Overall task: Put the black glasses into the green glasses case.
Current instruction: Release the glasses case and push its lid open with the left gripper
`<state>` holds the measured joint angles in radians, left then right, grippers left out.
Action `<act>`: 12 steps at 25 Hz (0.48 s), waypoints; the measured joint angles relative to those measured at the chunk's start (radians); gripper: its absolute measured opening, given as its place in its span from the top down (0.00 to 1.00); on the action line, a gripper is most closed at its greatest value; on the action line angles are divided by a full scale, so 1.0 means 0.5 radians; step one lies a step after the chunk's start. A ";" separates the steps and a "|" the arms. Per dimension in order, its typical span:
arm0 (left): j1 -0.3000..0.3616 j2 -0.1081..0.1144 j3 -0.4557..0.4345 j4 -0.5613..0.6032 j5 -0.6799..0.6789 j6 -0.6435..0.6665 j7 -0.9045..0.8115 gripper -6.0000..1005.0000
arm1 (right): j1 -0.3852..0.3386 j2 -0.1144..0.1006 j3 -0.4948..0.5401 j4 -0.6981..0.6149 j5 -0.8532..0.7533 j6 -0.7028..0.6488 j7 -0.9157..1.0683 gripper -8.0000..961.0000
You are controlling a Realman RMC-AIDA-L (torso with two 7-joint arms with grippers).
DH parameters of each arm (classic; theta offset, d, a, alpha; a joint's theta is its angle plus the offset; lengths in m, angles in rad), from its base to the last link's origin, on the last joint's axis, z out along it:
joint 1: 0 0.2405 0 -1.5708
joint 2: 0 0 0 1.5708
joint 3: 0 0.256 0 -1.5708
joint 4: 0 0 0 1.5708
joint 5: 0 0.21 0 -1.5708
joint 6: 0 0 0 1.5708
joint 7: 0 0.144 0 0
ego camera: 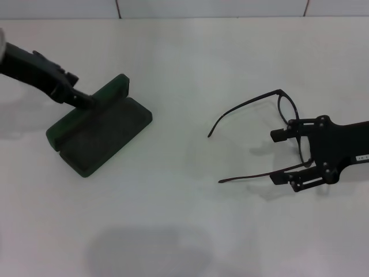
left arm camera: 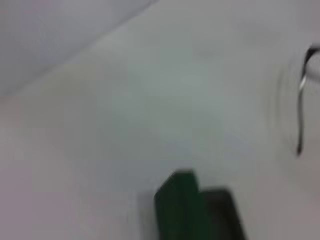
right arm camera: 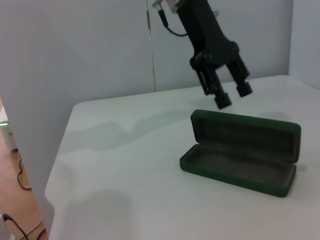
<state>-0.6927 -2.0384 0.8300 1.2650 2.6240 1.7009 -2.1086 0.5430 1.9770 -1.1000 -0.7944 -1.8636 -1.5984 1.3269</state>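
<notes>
The green glasses case (ego camera: 101,134) lies open at the table's left, lid upright at its back, dark lining showing. It also shows in the right wrist view (right arm camera: 239,152) and the left wrist view (left arm camera: 176,204). My left gripper (ego camera: 87,101) is open, its tips above the lid's top edge; the right wrist view shows the left gripper (right arm camera: 233,95) just above the lid. The black glasses (ego camera: 280,92) lie on the table at the right, temple arms spread and pointing left; one temple shows in the left wrist view (left arm camera: 300,120). My right gripper (ego camera: 281,157) is open, fingers on either side of the frame's front.
The white table (ego camera: 184,219) carries only the case and the glasses. A grey wall stands behind its far edge (right arm camera: 150,50). The table's near edge drops to a floor with cables.
</notes>
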 joint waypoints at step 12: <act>-0.073 -0.007 0.397 -0.205 0.201 -0.263 -0.236 0.26 | -0.009 0.011 0.001 -0.008 -0.007 0.008 0.000 0.11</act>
<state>-0.7292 -2.0418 1.0286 1.1625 2.7246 1.5693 -2.2264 0.5386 1.9825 -1.0998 -0.7983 -1.8669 -1.5946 1.3269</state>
